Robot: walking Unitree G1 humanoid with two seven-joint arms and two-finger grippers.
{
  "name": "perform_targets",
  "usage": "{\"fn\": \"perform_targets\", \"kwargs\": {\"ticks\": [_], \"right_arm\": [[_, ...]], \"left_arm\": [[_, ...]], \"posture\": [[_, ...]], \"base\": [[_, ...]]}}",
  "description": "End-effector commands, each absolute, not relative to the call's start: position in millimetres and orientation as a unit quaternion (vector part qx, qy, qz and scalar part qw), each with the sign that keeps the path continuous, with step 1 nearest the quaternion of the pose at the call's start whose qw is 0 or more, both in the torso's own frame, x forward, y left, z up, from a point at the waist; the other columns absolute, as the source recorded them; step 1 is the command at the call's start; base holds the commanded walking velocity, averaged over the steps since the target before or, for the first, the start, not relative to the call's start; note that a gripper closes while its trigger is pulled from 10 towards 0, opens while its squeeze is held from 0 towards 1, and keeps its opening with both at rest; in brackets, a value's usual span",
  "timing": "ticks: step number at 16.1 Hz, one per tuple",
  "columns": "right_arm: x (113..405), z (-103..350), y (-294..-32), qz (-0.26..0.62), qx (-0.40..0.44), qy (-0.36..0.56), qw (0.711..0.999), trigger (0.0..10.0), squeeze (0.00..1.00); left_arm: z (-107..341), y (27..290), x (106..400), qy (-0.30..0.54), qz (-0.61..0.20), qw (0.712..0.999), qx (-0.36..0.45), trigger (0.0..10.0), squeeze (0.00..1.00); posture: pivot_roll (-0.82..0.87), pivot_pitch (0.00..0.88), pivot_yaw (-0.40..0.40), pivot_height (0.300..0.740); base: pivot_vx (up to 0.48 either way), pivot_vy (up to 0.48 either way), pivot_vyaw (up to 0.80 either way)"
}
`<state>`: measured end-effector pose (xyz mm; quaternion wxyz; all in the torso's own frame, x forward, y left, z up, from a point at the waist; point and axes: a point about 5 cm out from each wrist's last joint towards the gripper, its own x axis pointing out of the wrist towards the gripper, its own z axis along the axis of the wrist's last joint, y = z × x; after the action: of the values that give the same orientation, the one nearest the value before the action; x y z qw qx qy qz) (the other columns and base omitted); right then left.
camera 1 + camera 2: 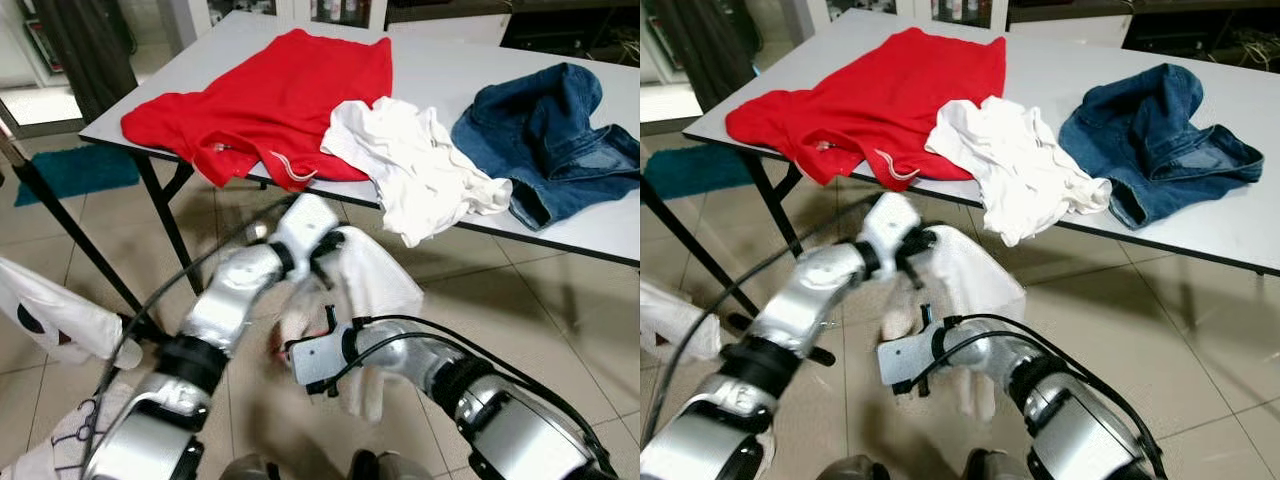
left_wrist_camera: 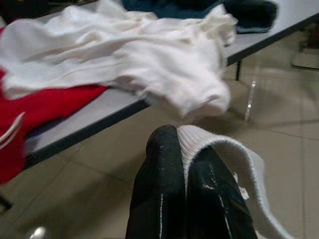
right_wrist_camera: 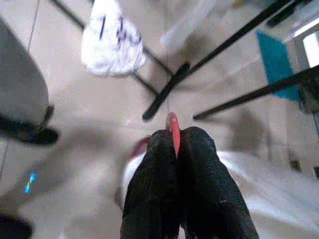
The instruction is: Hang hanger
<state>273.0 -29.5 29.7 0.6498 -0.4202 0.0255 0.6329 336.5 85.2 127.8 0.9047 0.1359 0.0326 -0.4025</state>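
We find no brand, label or readable writing anywhere; the marks include dark strokes printed on a white cloth (image 3: pixel 112 42) near the black rack legs (image 3: pixel 164 94), too blurred to read.

We count three garments on the white table (image 1: pixel 440 70): one red shirt (image 1: pixel 270 100) at about ten o'clock, one crumpled white shirt (image 1: pixel 415 165) just beside it and touching its edge, and one pair of blue jeans (image 1: pixel 550 135) at two o'clock. A fourth garment, a white top (image 1: pixel 375 280), hangs between our two arms in front of the table, over the tiled floor (image 1: pixel 560 310). A teal mat (image 1: pixel 80 170) lies on the floor at nine o'clock.

Our left gripper (image 2: pixel 184 164) is clenched on the ribbed white collar of that top, the cloth pinched between its two black fingers (image 2: pixel 159 189). Our right gripper (image 3: pixel 174 149) is clamped on the hanger (image 3: pixel 173 130), a thin pinkish-red piece showing as a rounded tip between the fingertips.

The hanger sits low at centre, below and in front of the table edge, mostly hidden inside the white top. Its visible tip points away from the right wrist, along the fingers; we cannot tell how its long axis runs.
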Motion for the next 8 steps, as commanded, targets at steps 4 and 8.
{"fn": "perform_targets", "kwargs": {"ticks": [4, 8], "right_arm": [[282.5, 46.9, -41.0, 0.63, -0.369, 0.002, 0.683, 0.0, 0.36], [286.9, 68.6, -50.3, 0.637, -0.282, -0.031, 0.717, 0.0, 0.36]], "left_arm": [[134.9, 106.5, 341.8, 0.017, -0.351, 0.928, 0.123, 10.0, 0.0], [128.8, 129.1, 339.0, 0.03, -0.317, 0.941, 0.113, 10.0, 0.0]], "posture": [[0.09, 0.041, 0.003, 0.74], [0.09, 0.041, 0.002, 0.74]], "base": [[0.0, 0.0, 0.0], [0.0, 0.0, 0.0]]}}
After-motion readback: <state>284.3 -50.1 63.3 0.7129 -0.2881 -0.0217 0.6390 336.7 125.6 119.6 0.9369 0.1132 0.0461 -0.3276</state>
